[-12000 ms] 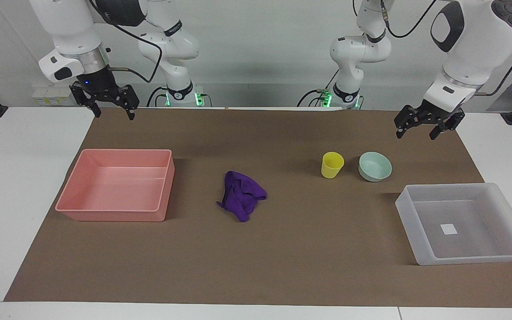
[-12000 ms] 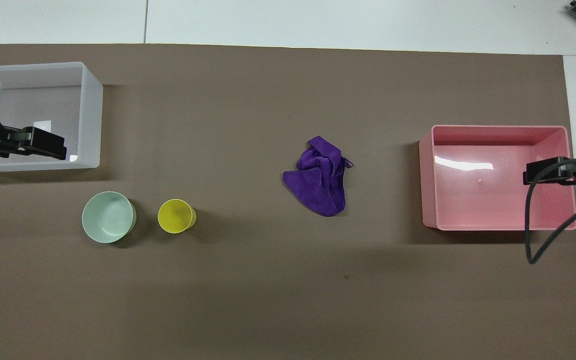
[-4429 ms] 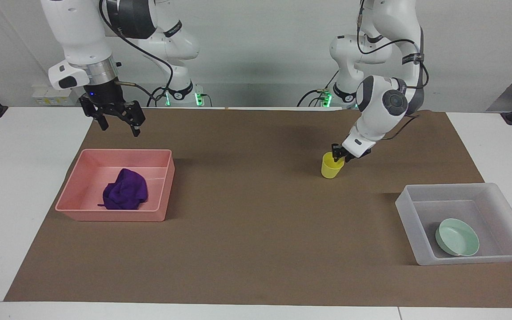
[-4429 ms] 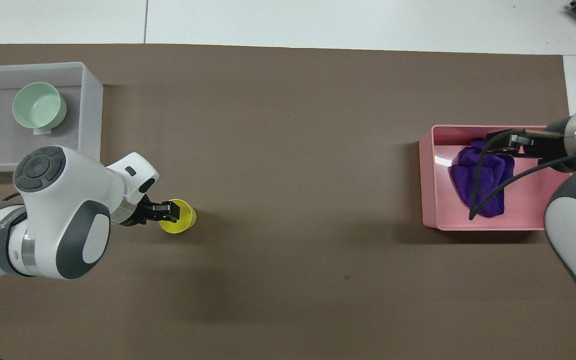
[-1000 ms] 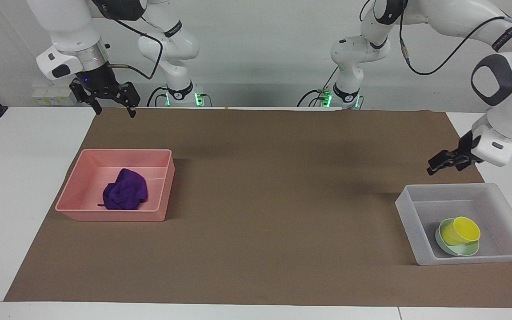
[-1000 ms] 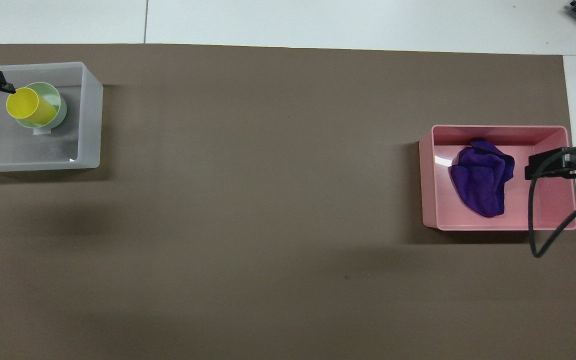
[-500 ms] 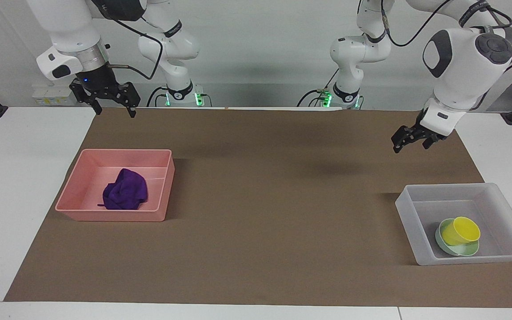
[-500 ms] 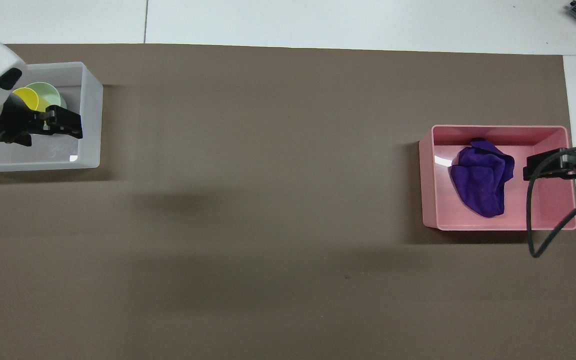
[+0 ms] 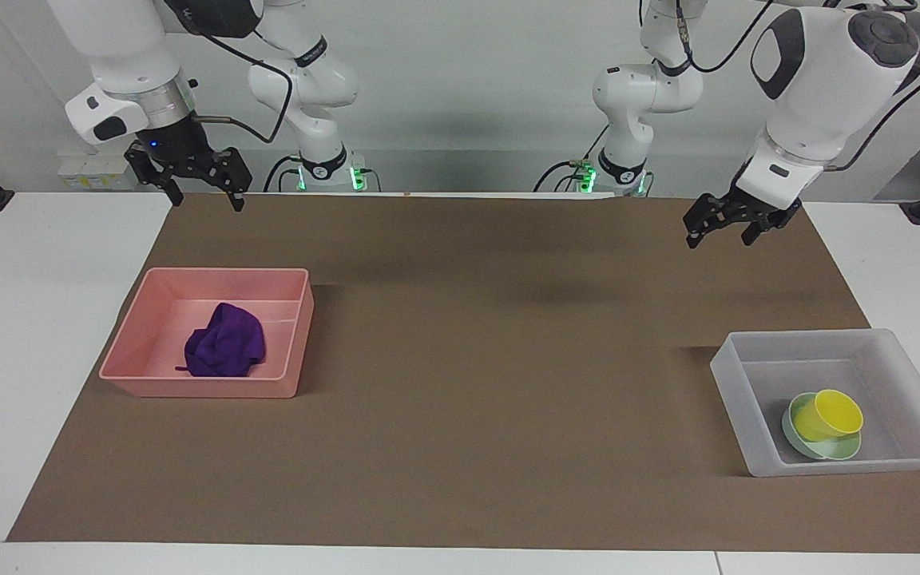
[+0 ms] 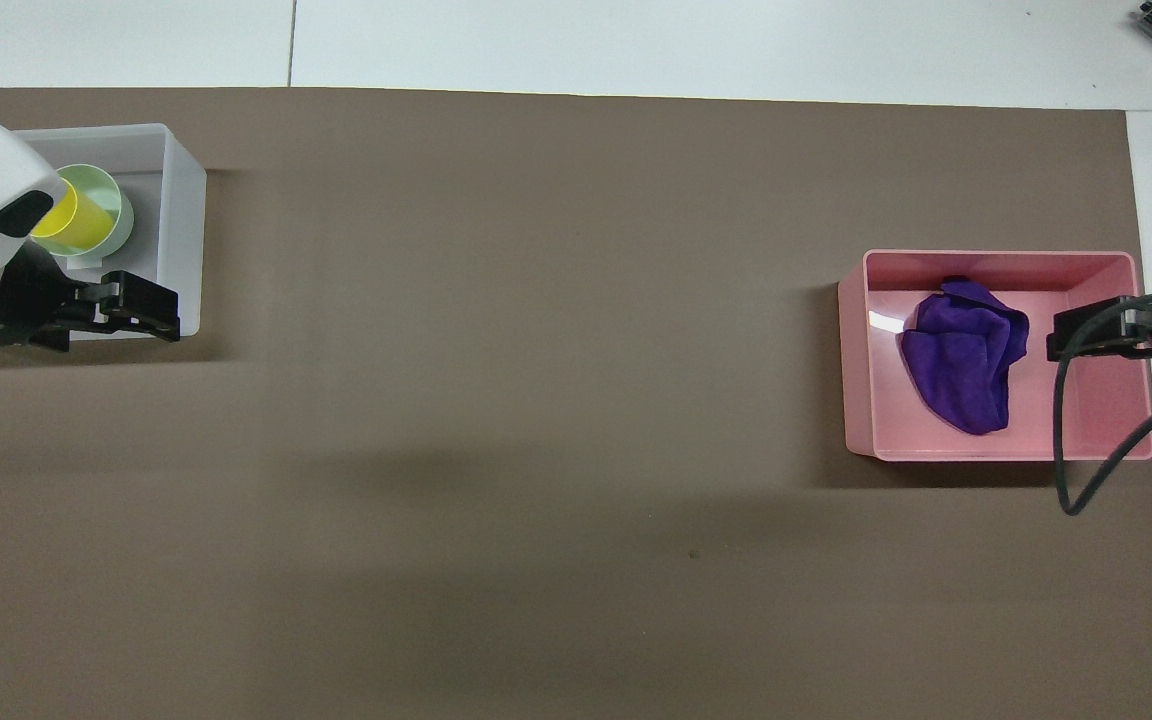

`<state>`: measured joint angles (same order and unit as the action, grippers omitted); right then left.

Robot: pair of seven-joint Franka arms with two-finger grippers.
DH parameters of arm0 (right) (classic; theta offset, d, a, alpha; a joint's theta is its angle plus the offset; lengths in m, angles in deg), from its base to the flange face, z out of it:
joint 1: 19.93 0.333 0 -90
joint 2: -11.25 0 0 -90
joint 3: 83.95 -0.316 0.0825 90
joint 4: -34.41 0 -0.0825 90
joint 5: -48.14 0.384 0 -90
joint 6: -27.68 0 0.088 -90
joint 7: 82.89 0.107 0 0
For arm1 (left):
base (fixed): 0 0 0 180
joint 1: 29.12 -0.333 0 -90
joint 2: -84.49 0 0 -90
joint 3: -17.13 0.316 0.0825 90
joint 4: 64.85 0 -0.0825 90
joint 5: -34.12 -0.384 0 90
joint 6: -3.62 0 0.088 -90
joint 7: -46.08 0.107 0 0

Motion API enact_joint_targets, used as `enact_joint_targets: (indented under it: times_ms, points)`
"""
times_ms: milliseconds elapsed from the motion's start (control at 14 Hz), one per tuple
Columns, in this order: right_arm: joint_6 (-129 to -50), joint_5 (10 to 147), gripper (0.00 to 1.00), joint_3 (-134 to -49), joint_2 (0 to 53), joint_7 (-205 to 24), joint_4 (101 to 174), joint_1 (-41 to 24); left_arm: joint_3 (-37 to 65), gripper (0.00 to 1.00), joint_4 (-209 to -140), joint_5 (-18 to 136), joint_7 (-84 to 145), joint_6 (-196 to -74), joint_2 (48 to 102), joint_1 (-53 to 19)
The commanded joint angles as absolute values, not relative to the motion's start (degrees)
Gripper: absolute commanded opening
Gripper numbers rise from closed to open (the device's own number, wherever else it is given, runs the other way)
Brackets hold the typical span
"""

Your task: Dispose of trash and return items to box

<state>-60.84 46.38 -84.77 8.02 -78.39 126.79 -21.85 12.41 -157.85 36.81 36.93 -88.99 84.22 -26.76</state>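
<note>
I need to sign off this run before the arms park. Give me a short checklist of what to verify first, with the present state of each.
1. Purple cloth lies inside the pink tray: ok.
2. Mint bowl sits on the floor of the clear box: ok.
3. Yellow cup is in the box, tilted, resting in the bowl: ok.
4. Brown mat carries only the two containers: ok.
5. Left end effector is raised over the mat, open, holding nothing: ok.
6. Right end effector waits in the air at the right arm's end of the table, open, holding nothing: ok.
</note>
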Motion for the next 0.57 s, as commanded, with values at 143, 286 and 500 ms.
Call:
enact_joint_targets:
  times_ms: [143, 286, 500]
  points:
    - [-62.23, 47.26, 1.0, -85.01, 6.42, -77.35, 129.42, -22.74, 10.8, 1.0, -155.55, 34.21, 36.5, -87.09, 84.13, -27.81]
    - [-62.23, 47.26, 1.0, -85.01, 6.42, -77.35, 129.42, -22.74, 11.07, 1.0, -155.46, 34.2, 36.33, -86.83, 84.31, -27.46]
    - [-62.23, 47.26, 1.0, -84.92, 6.42, -77.44, 129.42, -22.92, 11.42, 1.0, -155.46, 34.2, 36.33, -85.77, 84.66, -27.54]
